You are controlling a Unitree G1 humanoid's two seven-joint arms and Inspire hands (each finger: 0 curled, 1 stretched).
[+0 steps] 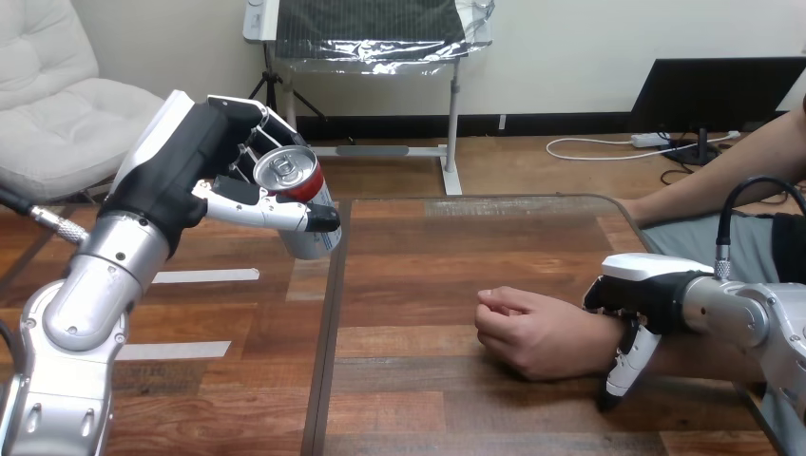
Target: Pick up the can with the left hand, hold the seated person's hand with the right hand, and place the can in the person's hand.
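A red and silver can (288, 171) is raised above the table's left edge, tilted with its top facing me. My left hand (195, 161) is shut on it, thumb across its front and fingers behind. The person's hand (528, 331) rests on the wooden table (428, 252) right of centre, curled into a loose fist, and holds nothing. My right hand (650, 290) sits on the person's wrist, fingers curled over the top and thumb (629, 364) down the near side. The can hangs well to the left of the person's hand and above it.
The table's left edge (328, 323) runs from front to back just under the can, with more tabletop beyond it. The person's forearm (703, 356) lies along the table from the right edge. Bare tabletop lies between the can and the fist.
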